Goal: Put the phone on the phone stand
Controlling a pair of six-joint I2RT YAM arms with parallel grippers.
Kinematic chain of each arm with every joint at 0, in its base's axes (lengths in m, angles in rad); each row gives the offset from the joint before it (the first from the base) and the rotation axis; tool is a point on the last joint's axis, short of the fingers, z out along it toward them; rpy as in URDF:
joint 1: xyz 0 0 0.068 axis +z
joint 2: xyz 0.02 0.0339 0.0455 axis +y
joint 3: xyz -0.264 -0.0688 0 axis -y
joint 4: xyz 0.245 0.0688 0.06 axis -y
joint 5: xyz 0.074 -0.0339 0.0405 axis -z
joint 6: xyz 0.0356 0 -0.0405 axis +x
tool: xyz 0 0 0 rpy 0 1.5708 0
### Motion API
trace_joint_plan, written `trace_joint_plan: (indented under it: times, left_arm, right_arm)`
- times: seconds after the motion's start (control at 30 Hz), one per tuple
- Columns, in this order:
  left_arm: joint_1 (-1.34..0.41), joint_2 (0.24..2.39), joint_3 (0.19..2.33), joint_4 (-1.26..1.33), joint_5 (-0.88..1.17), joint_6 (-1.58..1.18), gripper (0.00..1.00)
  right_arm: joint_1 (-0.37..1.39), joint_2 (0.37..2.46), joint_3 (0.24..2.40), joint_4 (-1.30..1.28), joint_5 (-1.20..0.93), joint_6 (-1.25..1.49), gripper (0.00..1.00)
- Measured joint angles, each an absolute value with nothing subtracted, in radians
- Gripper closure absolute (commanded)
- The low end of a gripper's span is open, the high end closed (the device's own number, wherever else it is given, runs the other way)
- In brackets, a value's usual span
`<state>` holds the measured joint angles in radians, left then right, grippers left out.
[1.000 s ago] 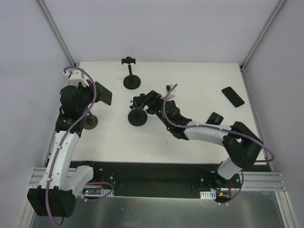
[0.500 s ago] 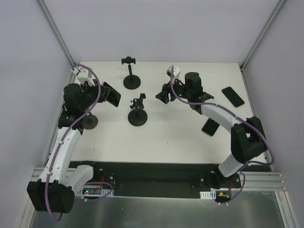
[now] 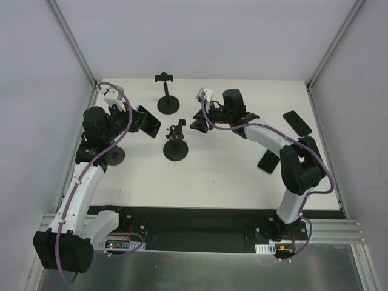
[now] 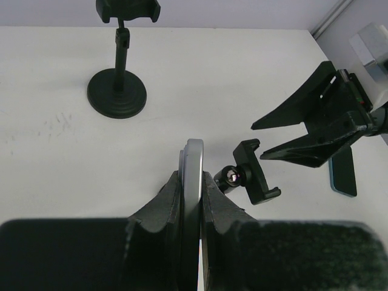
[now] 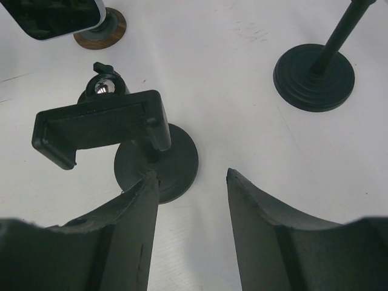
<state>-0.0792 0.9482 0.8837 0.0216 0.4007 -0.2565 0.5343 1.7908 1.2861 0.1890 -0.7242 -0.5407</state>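
1. My left tool point(image 4: 193, 185) pinches the slim dark silver-edged phone point(image 4: 194, 154) edge-on, above the white counter point(image 4: 54, 139).
2. My right tool point(image 5: 191, 176) is spread, just beside the black round-based phone stand point(image 5: 103, 124).

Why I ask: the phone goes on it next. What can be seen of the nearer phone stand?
The nearer phone stand looks like matte black plastic: a round base, a thin upright post, a shiny ball joint and a tilted, empty clamp with hooked ends. It stands on the white table, touching nothing else; the open fingers of the right gripper hover close by.
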Motion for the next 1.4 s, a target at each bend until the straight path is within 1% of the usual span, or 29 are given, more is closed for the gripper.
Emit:
trace_joint_plan:
  times: [0.1,0.2,0.37,1.07,1.27,1.3,1.37,1.4]
  left_arm:
    - [-0.079,0.948,0.884,0.022,0.418,-0.258,1.0]
    - [-0.079,0.948,0.884,0.022,0.422,-0.258,1.0]
    - [-0.08,0.947,0.884,0.022,0.422,-0.258,1.0]
    - [-0.105,0.936,0.884,0.023,0.421,-0.255,1.0]
    - [-0.105,0.936,0.884,0.023,0.44,-0.253,1.0]
    - [-0.105,0.937,0.884,0.022,0.449,-0.253,1.0]
    - [-0.105,0.941,0.89,0.022,0.474,-0.253,1.0]
    - [-0.105,0.945,0.895,0.022,0.493,-0.253,1.0]
  right_arm:
    - [0.55,1.806,1.293,0.196,-0.725,-0.545,0.56]
    - [0.564,1.817,1.304,0.197,-0.723,-0.546,0.58]
    - [0.58,1.819,1.315,0.201,-0.722,-0.551,0.59]
    - [0.605,1.832,1.367,0.197,-0.72,-0.57,0.7]
    - [0.616,1.848,1.388,0.177,-0.726,-0.581,0.86]
    - [0.617,1.849,1.388,0.174,-0.727,-0.584,0.91]
    - [0.617,1.849,1.389,0.17,-0.727,-0.589,0.94]
    - [0.617,1.849,1.391,0.168,-0.727,-0.592,0.99]
